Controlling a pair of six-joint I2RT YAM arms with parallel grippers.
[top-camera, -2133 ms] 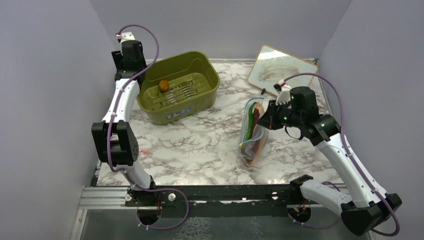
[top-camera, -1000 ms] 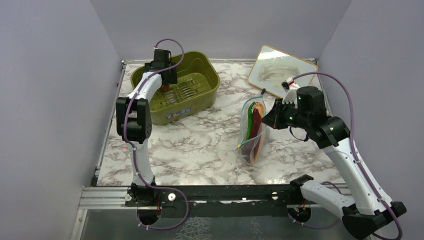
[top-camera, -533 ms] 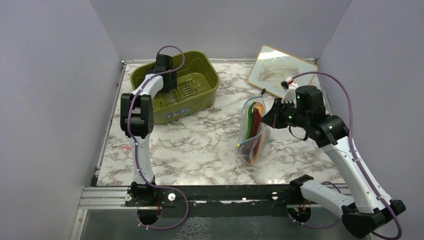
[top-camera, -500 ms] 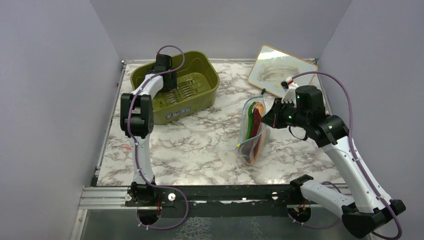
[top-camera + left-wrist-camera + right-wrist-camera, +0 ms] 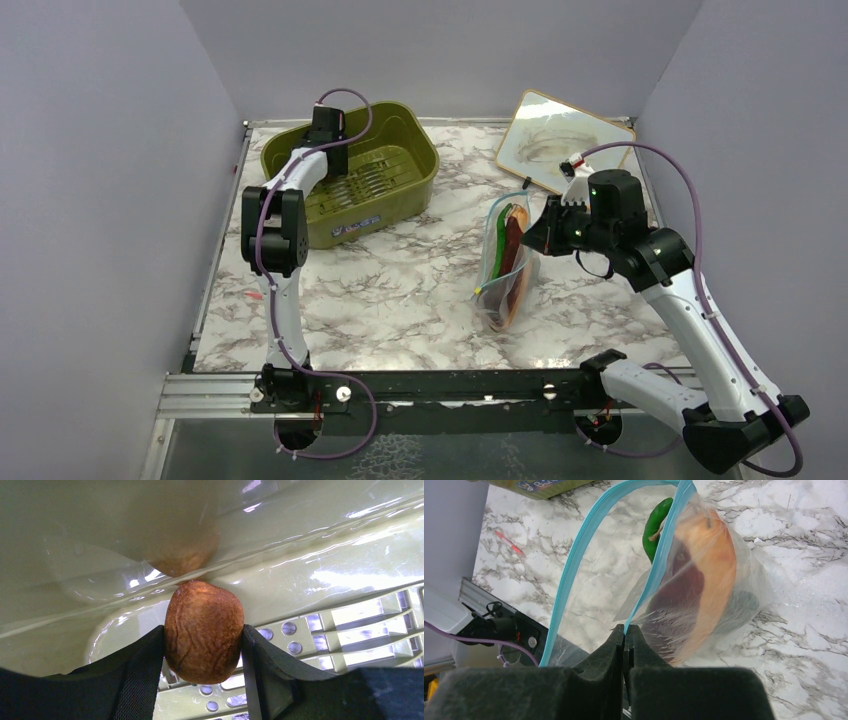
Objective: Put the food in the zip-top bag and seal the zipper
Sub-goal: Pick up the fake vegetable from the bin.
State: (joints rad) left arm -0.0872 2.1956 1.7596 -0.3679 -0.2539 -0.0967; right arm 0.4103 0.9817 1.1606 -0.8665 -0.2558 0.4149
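Note:
My left gripper (image 5: 328,160) reaches down into the olive-green tub (image 5: 408,125). In the left wrist view it (image 5: 202,650) is shut on a brown, wrinkled round piece of food (image 5: 204,630) just above the tub's slotted floor (image 5: 325,625). My right gripper (image 5: 535,232) holds the zip-top bag (image 5: 505,270) upright with its mouth open. In the right wrist view it (image 5: 626,630) is shut on one side of the light blue zipper (image 5: 651,585). Inside the bag (image 5: 744,590) are the orange and dark red hot-dog piece (image 5: 711,570) and a green vegetable (image 5: 655,525).
A framed white board (image 5: 563,140) lies at the back right corner. A small red stick (image 5: 255,295) lies near the table's left edge. Grey walls close the table in on three sides.
My left arm swung from the back left corner down into the tub and closed on the brown food piece. My right gripper kept hold of the bag and shifted only slightly.

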